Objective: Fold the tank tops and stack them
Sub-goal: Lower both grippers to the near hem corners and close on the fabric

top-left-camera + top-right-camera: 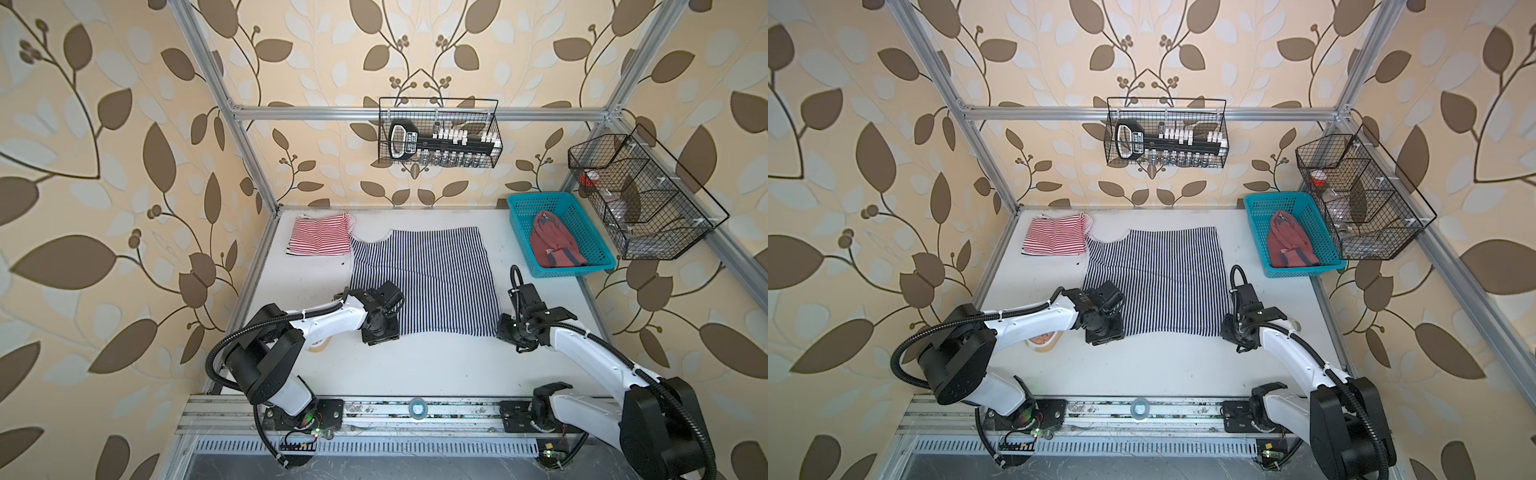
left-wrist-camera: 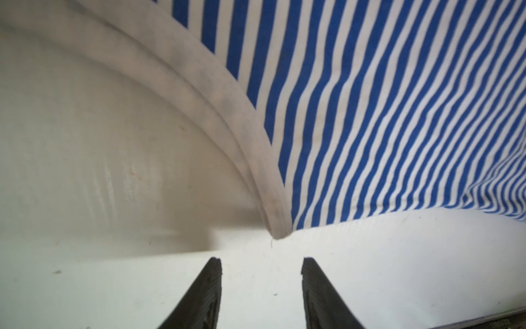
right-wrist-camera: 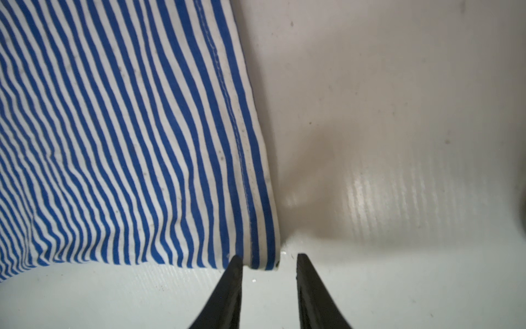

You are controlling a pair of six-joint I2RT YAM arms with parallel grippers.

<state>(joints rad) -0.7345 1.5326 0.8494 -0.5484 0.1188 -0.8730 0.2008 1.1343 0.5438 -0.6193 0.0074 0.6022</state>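
the navy-white striped tank top (image 1: 419, 278) is spread flat on the tabletop (image 1: 415, 365). the left pincer (image 2: 261, 260) is seen partly open and empty, with the top's white-trimmed near corner lying just ahead of its tips. the right pincer (image 3: 269, 257) is likewise parted with nothing clamped, and the other near corner reaches just between its tips.

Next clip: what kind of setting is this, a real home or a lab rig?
Most likely a lab test cell dressed like a room: leaf wallpaper behind an aluminium frame, two robot arms bolted to a rail, and a white table with a striped tank top.
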